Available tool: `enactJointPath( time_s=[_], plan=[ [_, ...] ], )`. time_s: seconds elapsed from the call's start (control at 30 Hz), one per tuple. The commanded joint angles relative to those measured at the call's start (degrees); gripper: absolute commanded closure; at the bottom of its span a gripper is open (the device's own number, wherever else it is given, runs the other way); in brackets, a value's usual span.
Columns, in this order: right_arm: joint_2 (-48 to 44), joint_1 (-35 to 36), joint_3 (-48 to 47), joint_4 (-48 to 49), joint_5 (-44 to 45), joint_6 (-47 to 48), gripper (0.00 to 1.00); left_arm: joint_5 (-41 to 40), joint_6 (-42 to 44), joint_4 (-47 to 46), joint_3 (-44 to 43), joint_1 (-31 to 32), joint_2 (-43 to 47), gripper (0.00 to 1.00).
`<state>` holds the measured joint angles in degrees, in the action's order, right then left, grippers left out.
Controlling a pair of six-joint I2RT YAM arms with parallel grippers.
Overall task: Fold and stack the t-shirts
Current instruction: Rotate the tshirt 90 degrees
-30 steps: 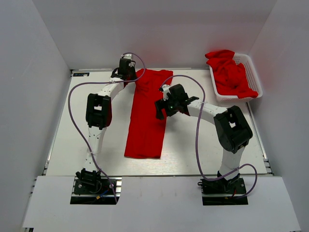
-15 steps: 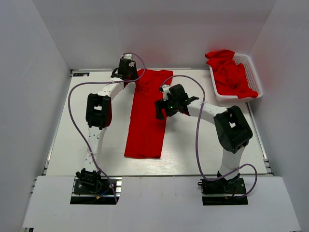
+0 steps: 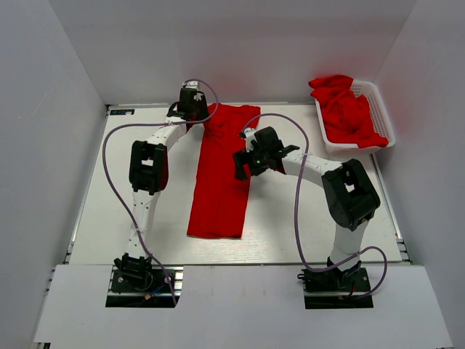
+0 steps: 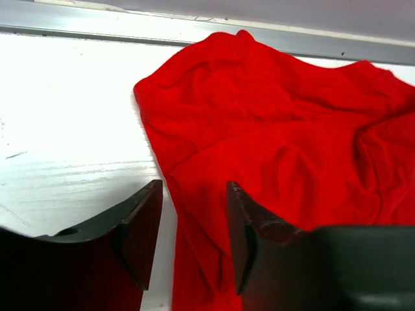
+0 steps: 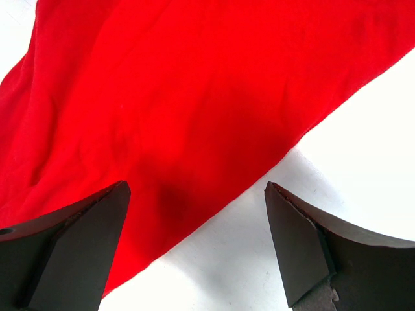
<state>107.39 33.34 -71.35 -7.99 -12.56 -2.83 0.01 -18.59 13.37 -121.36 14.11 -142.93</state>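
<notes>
A red t-shirt [image 3: 220, 174] lies on the table as a long narrow strip running from the back edge toward the front. My left gripper [image 3: 195, 116] is at the strip's far left corner. In the left wrist view its jaws [image 4: 193, 201] stand apart, and the t-shirt's [image 4: 272, 129] left edge runs between them, lying loose. My right gripper [image 3: 242, 164] hovers over the strip's right edge at mid-length. It is wide open [image 5: 194, 194], with the shirt's side edge [image 5: 194, 116] and bare table below it. More red t-shirts [image 3: 345, 109] are heaped in the basket.
A white lattice basket [image 3: 383, 109] stands at the back right corner, by the right wall. White walls close in the table on three sides. A metal rail [image 4: 130, 29] runs along the back edge just beyond the shirt. Purple cables loop from both arms.
The left gripper's jaws have spread apart at the shirt's far corner. Neither the arms nor the shirt have visibly shifted.
</notes>
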Motion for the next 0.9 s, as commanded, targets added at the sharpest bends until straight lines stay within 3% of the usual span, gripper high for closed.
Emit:
enactJointPath(
  time_s=[0.0, 0.1, 0.13, 0.3, 0.43, 0.5, 0.57, 0.87],
  plan=[
    [0.7, -0.2, -0.7, -0.9, -0.5, -0.1, 0.10, -0.5, -0.4, -0.1, -0.9, 0.1, 2.7, 0.43],
    [0.6, -0.2, -0.5, -0.7, -0.5, -0.1, 0.10, -0.5, -0.4, -0.1, -0.9, 0.1, 2.7, 0.39],
    [0.6, -0.3, -0.5, -0.8, -0.5, -0.2, 0.10, -0.5, -0.4, -0.1, -0.9, 0.1, 2.7, 0.32],
    [1.0, -0.2, -0.9, -0.9, -0.6, -0.1, 0.10, 0.0, -0.9, -1.2, 0.3, 0.1, 2.7, 0.30],
    [1.2, -0.2, -1.2, -1.1, -0.8, 0.0, 0.10, 0.0, -1.4, -1.2, 0.3, 0.1, 2.7, 0.22],
    [1.3, -0.2, -1.5, -1.0, -0.6, 0.1, 0.10, 0.6, -2.0, -1.2, 0.3, 0.1, 2.7, 0.07],
    [1.7, -0.2, -1.5, -1.5, -0.5, 0.3, 0.10, 0.6, -2.0, -1.2, 0.3, 0.1, 2.7, 0.01],
    [1.8, -0.3, -1.8, -2.0, -0.6, 0.2, 0.10, 2.9, -5.9, -4.3, 3.6, -0.4, 3.2, 0.01]
  ],
)
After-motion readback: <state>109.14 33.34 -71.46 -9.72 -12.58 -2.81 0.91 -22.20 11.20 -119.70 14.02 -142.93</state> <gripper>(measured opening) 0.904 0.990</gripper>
